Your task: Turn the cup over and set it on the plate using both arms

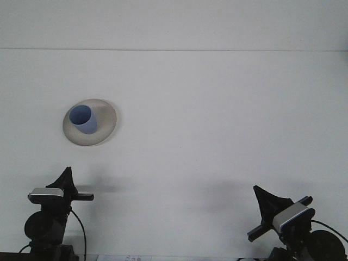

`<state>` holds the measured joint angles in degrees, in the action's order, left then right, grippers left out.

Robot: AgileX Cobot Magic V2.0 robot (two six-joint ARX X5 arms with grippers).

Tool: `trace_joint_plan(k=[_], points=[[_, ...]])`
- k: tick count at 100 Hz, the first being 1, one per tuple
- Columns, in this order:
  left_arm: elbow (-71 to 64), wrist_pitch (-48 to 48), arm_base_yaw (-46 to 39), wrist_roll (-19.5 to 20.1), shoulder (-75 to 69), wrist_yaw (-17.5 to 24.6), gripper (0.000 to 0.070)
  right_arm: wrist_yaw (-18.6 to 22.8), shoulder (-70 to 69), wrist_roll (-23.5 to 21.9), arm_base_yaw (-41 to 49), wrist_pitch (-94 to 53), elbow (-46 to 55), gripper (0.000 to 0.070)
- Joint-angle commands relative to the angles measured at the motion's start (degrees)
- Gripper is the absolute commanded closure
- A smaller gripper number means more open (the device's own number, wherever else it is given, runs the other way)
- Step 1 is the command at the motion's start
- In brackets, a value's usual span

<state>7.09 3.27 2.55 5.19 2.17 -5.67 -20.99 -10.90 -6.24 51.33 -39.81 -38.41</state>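
Two end effectors are mine, and both sit low at the near edge of the white counter (217, 136), well apart from each other. My left end effector (66, 176) is at the lower left, a dark pointed shape above a small grey camera block; from this angle I cannot tell whether it is released or clenched. My right end effector (263, 198) is at the lower right, its black tip pointing up and to the left, and here too I cannot tell its state. Neither one grasps anything that shows.

The small blue plastic cup (82, 118) stands upright with its open mouth upward on the round beige ceramic plate (107, 124), toward the plate's left side. Plate and cup lie in the left half of the counter, farther out than both end effectors. They are ahead of my left end effector and slightly to its right, clearly apart from it with bare counter between. From my right end effector they are far off, across the counter to the left and ahead.
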Motion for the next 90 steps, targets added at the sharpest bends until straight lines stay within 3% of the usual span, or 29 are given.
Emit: trace_joint_plan(k=[1, 28, 38, 90], points=[[-1.7, -1.5, -0.6, 1.7, -0.5, -0.1, 0.0685, 0.0, 0.0, -0.4, 0.5, 0.6, -0.3, 0.0695], [-6.3, -4.3, -1.0, 1.6, -2.0, -0.2, 0.0685, 0.0, 0.0, -0.4, 0.5, 0.6, -0.3, 0.0695], [-6.3, -4.9, -1.0, -1.0, -2.0, -0.1, 0.0685, 0.0, 0.0, -0.4, 0.5, 0.6, -0.3, 0.0695], [-6.3, -5.1, -1.0, -1.0, -2.0, -0.1, 0.0685, 0.0, 0.0, -0.4, 0.5, 0.6, -0.3, 0.0695]])
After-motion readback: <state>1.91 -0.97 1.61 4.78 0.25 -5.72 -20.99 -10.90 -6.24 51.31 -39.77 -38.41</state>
